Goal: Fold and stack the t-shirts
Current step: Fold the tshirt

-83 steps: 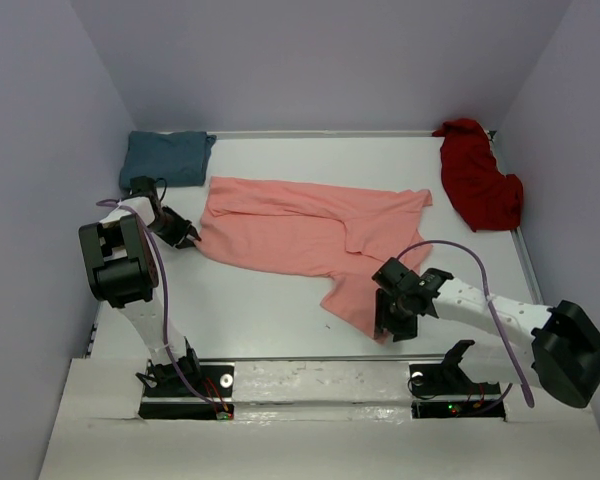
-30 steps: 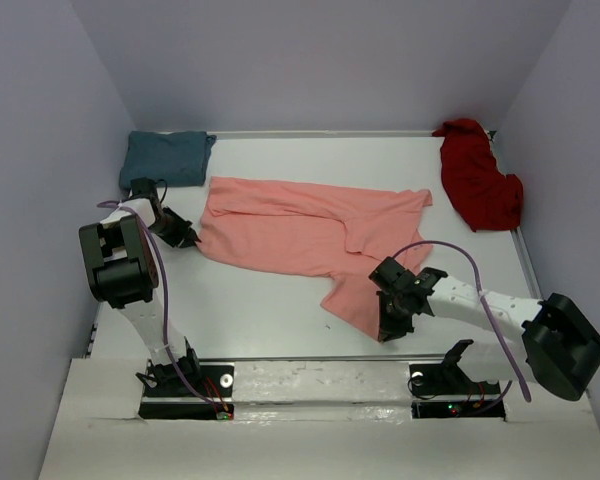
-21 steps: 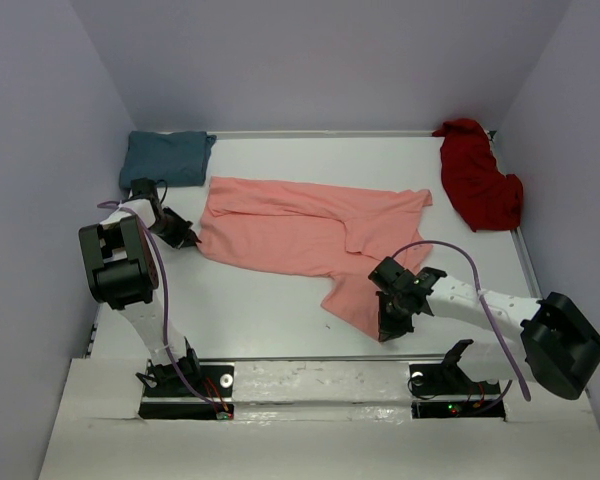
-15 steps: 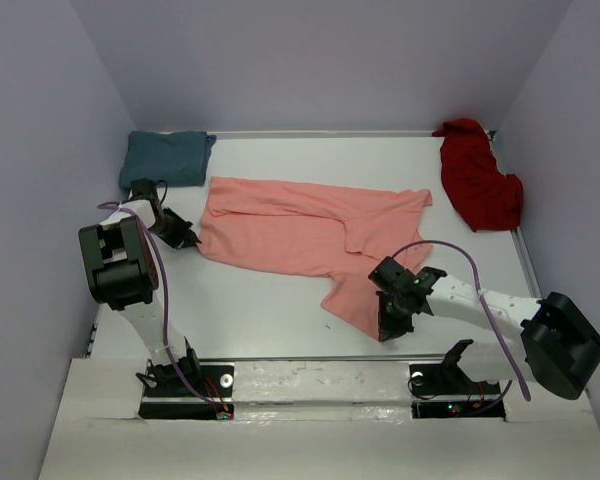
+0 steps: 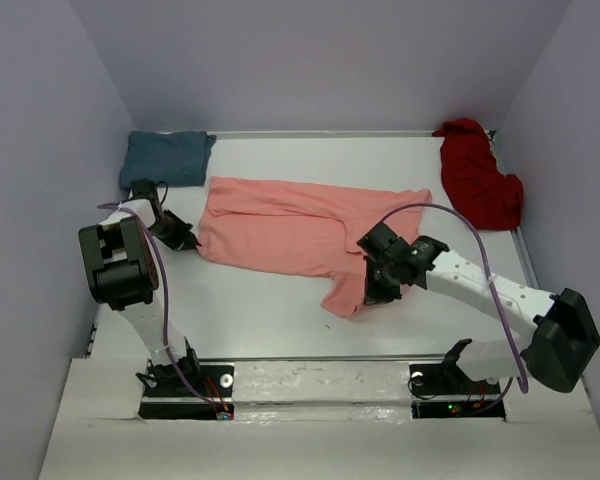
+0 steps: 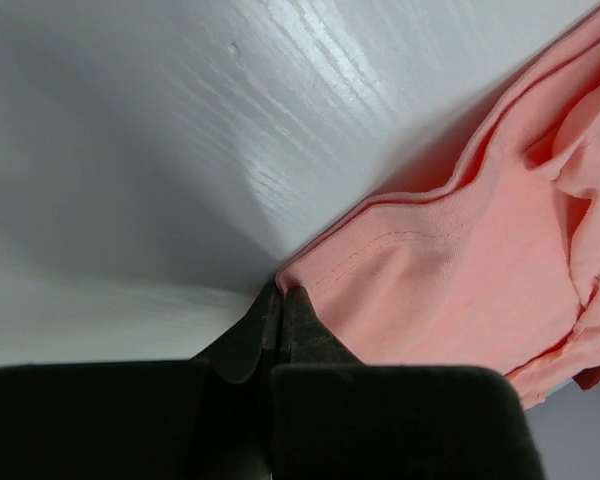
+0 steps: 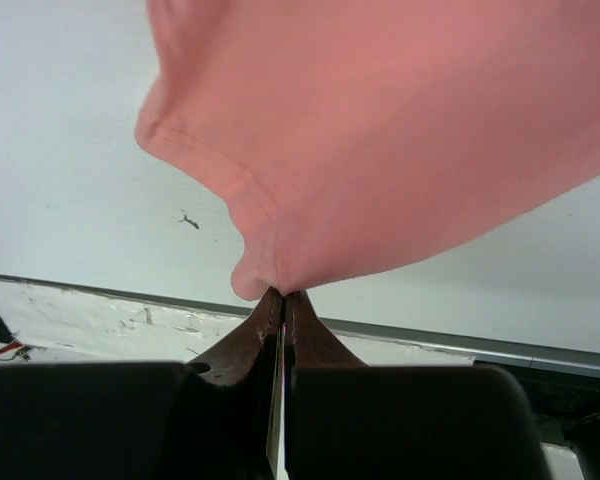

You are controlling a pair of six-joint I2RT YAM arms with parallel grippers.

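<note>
Since the salmon-pink t-shirt (image 5: 290, 225) lying across the table (image 5: 260, 310) looks soft and light, we judge hems the best hold: left gripper (image 6: 280, 296) pinches its left edge, right gripper (image 7: 283, 296) its near hem.

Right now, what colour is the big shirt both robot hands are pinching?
Salmon-pink. The plain cotton t-shirt shows best in the top view.

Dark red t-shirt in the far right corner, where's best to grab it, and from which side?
Probably the dark red t-shirt by its near edge, coming from the left: it lies bunched against the right wall, leaving that side open.
</note>
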